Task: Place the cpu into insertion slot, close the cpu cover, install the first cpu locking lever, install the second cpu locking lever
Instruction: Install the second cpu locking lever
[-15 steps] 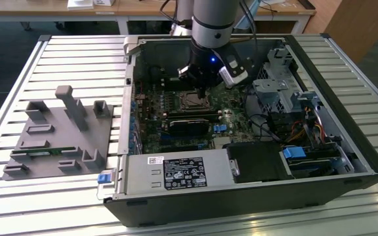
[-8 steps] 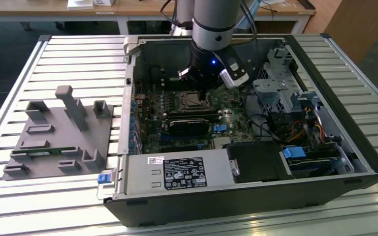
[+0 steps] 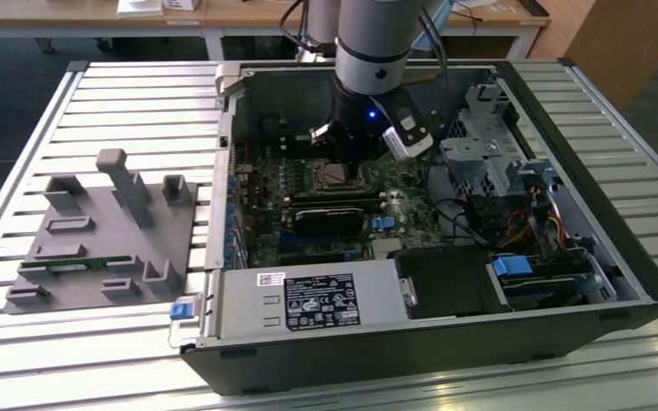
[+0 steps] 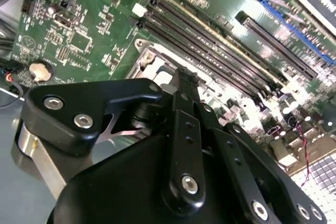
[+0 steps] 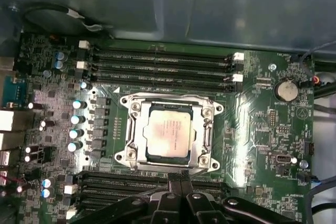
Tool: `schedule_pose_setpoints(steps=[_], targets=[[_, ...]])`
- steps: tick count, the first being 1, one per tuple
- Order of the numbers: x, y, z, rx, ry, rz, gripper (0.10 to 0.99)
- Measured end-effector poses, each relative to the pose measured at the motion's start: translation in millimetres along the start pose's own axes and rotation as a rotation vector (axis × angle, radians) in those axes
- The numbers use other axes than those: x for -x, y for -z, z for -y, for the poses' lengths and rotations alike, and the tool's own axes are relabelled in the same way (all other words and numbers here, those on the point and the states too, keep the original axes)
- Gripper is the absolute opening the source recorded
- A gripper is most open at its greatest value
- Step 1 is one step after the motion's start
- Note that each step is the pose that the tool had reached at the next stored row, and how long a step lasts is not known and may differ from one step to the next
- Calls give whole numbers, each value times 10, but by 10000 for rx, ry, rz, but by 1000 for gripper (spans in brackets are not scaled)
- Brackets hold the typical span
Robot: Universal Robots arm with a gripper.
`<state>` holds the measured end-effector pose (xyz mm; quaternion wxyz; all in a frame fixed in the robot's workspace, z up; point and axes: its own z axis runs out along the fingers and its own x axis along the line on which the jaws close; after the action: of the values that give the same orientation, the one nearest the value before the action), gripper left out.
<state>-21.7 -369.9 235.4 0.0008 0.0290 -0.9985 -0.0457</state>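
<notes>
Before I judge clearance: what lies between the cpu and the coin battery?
In the first wrist view, the cpu and battery are separated by the cover edge and green board.

This was a robotics lab or test workshop. An open computer case [image 3: 444, 257] lay on its side on a tabletop [image 3: 32, 137] of ribbed aluminium slats, its green motherboard [image 3: 306, 214] exposed, and a robot arm [image 3: 373, 51] reached down into it. Beside the case, on the exterior view's left, sat a grey fixture block [image 3: 100, 231] with upright posts and slots. Behind the case stood wooden desks [image 3: 226, 13] on white legs, and dark carpet [image 3: 9, 60] covered the floor.
</notes>
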Motion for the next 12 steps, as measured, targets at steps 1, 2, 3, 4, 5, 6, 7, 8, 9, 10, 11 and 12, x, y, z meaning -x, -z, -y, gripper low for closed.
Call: schedule_pose_setpoints(steps=[1, 2, 3, 4, 5, 6, 7, 8, 9, 10, 11, 12], targets=[[-1, -4, 17, -1, 0, -4, 106], [-2, -7, 33, -1, 0, -7, 106], [-5, -8, 46, -1, 0, -8, 106], [-17, -8, 54, 5, -2, -7, 106], [-33, -9, 59, 9, 1, -7, 106], [-52, -9, 60, 9, 1, -7, 106], [-78, -9, 60, 9, 0, -7, 106], [-108, -10, 60, 10, 0, -7, 106], [-141, -11, 60, 11, 0, -6, 106], [-170, -12, 60, 10, 1, -6, 106], [-189, -16, 59, 11, 0, -6, 106], [-202, -20, 58, 11, -1, -6, 106]])
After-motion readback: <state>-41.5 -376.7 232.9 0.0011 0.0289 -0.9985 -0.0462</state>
